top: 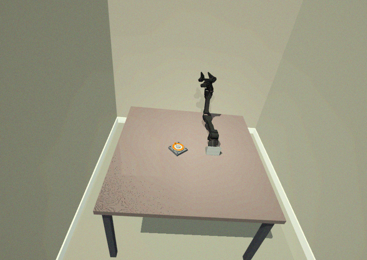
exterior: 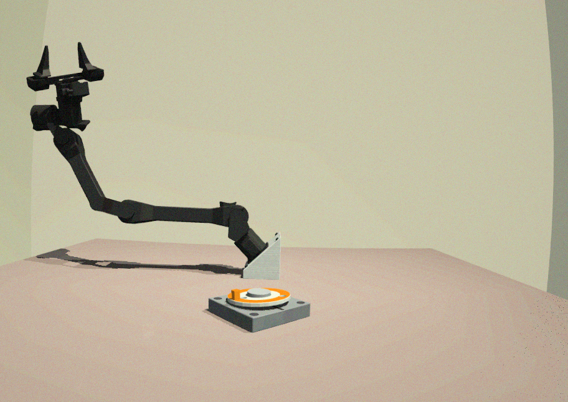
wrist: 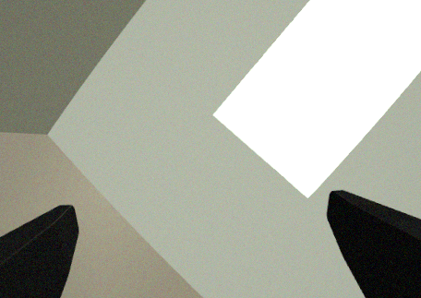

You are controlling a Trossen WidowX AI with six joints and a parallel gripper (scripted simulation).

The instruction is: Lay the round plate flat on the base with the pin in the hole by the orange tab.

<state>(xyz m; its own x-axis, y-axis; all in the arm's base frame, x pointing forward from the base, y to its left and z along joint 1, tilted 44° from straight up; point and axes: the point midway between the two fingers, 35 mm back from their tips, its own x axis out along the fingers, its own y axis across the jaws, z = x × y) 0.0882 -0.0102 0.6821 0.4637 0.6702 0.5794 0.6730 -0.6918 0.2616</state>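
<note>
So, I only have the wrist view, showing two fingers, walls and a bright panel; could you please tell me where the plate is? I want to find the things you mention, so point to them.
Observer: The round plate (top: 182, 149) (exterior: 238, 302) sits on a square gray base (top: 177, 154) (exterior: 279, 318), on the table (top: 189, 186) (exterior: 137, 343).
Operator: Thank you, and is the gripper anywhere near it?
Observer: No, the gripper (top: 205, 73) (exterior: 62, 47) (wrist: 205, 212) is raised well above the table, fingers pointing up, away from the plate.
Operator: Could you also say whether anything stands up from the plate's rim?
Observer: Yes, a small orange tab (top: 175, 143) (exterior: 235, 294) does.
</note>
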